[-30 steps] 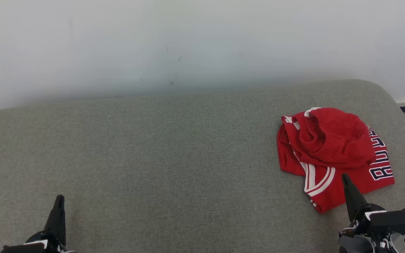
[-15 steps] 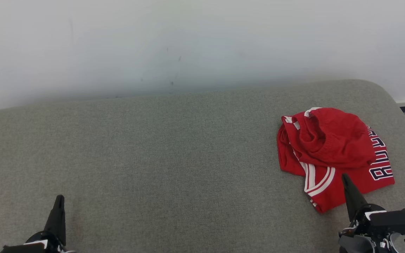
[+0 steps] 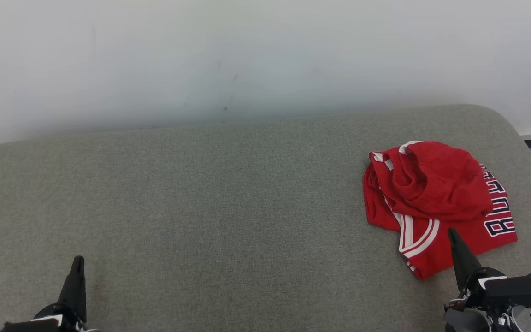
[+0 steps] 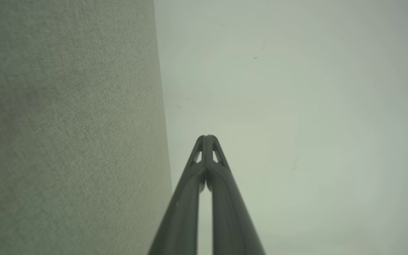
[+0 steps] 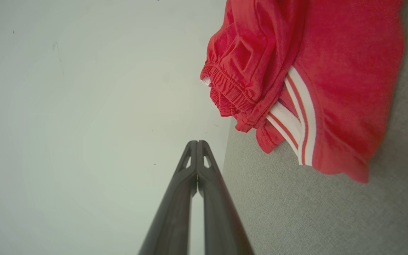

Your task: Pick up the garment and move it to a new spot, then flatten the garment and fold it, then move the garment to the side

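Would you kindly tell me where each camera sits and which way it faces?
Head view: on the head, facing forward and down at the grey cushion and crumpled red shorts; left gripper and right gripper below, shut.
Left wrist view: along the left gripper's shut fingers toward the white wall, cushion alongside.
Right wrist view: along the right gripper's shut fingers toward the wall, shorts alongside.
Shared: head and right wrist views show the shorts.

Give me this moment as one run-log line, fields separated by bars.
stage: before pickup | red garment: crumpled, on grey cushion, right side | left end effector: shut, empty | right end effector: shut, empty
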Robot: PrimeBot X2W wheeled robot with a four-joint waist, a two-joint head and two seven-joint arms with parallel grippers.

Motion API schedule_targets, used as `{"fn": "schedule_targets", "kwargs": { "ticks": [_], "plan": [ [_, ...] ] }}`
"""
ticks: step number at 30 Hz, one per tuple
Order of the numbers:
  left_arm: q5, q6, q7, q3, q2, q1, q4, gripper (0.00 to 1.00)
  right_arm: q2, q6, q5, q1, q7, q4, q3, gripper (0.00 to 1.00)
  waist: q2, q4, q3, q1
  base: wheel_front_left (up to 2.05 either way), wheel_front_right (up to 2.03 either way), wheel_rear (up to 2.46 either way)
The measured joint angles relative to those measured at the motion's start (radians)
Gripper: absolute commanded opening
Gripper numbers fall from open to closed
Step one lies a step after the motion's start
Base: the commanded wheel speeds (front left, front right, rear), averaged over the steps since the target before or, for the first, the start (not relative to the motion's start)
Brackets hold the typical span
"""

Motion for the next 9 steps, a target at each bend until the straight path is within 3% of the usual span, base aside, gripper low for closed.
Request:
{"fn": "schedule_targets", "kwargs": {
  "ticks": [9],
  "plan": [
    [0.000, 0.000, 0.000, 0.000, 0.000, 0.000, 0.000, 0.00, 0.000, 0.000, 0.000, 0.000, 0.000, 0.000, 0.000, 0.00, 0.0000, 0.000, 0.000, 0.0000, 0.00, 0.00, 0.00]
  ]
}}
